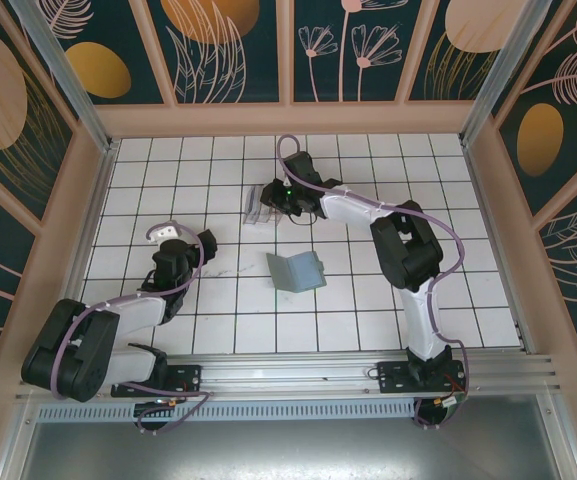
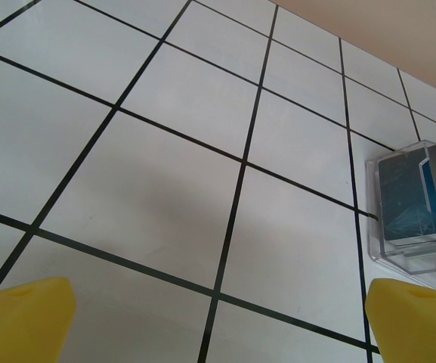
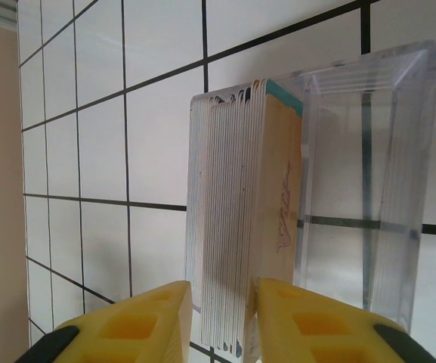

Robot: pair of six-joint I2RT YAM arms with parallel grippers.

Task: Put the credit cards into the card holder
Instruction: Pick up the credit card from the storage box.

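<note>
- Right gripper [image 3: 224, 295] narrowed, pinching several credit cards [image 3: 233, 212] that stand in the clear box [image 3: 399, 189].
- Left gripper [image 2: 221, 310] spread wide, empty, over the bench [image 2: 165, 197].
- Card holder [image 1: 296, 270] lies open mid-bench.

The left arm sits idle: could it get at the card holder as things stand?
Probably yes: the left gripper is open, bare tiles lie between it and the card holder, and the right arm is off at the credit cards.

text: none legible | credit cards [image 3: 274, 197]: faint script mark on tan face, unreadable
</note>
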